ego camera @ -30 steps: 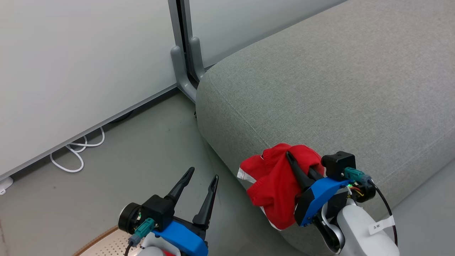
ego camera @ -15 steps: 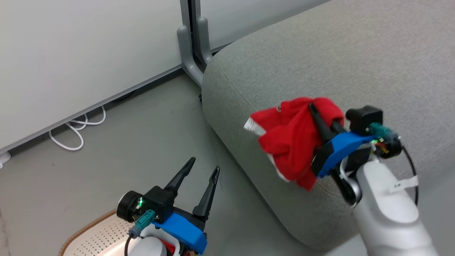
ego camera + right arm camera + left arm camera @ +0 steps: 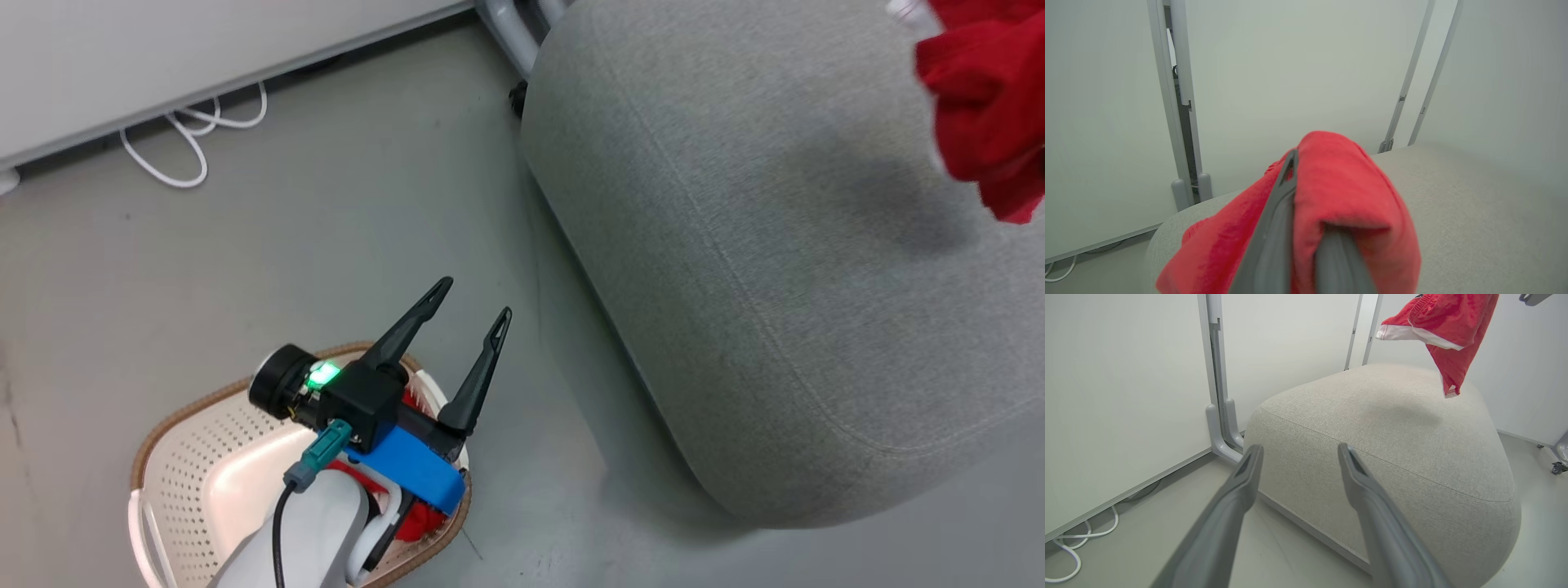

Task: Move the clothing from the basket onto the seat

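left hand [image 3: 476,296] hangs wide open over the basket [image 3: 188,425] at 7 o'clock, fingers aimed toward 1. right hand [image 3: 1300,179] pinches red clothing [image 3: 988,106] above the seat [image 3: 735,245] at 2 o'clock.

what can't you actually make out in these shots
- Head view: the held red garment is cut off by the top right corner.
- Head view: the second garment, in the basket, is mostly hidden under the left gripper and its arm; its pattern cannot be told.
- Right wrist view: cloth covers one fingertip of the right gripper.
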You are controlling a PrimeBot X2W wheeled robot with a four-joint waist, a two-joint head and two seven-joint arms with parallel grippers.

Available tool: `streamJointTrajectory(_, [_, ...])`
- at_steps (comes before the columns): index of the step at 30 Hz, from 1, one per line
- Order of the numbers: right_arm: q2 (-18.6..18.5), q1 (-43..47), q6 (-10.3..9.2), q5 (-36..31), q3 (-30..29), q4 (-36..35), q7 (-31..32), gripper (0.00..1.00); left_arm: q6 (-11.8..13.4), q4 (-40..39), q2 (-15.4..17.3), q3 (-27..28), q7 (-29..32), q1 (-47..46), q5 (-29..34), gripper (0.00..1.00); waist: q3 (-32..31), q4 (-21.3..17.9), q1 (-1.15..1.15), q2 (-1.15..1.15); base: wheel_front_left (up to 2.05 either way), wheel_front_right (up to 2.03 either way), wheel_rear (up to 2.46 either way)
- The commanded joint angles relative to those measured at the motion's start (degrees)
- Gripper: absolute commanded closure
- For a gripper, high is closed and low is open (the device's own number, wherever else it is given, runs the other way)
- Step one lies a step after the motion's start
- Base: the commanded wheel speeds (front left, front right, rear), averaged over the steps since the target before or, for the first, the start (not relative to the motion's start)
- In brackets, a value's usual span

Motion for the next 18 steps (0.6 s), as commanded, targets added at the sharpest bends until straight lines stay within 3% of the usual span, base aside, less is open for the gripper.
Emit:
streamJointTrajectory(1, [-1.1,-1.7,0.01,0.0,-1.5,-0.4,-0.4,1.00,-0.1,-0.4,0.7,-0.4,-0.2,-1.6,0.6,0.00,4.9,3.6,-0.01,0.00,0.00,0.00,0.00])
streamJointTrajectory(9, [-6.8,-5.1,0.01,0.8,-13.7,-0.1,-5.1,1.00,-0.1,-3.7,3.5,-1.7,-0.2,-7.3,2.2,0.00,14.1,7.7,-0.01,0.00,0.00,0.00,0.00])
streamJointTrajectory(18, [-5.7,-3.0,0.01,0.5,-19.8,8.1,-10.7,1.00,-0.1,-6.1,4.2,-3.0,-0.2,-10.3,3.7,0.00,19.5,9.7,-0.01,0.00,0.00,0.00,0.00])
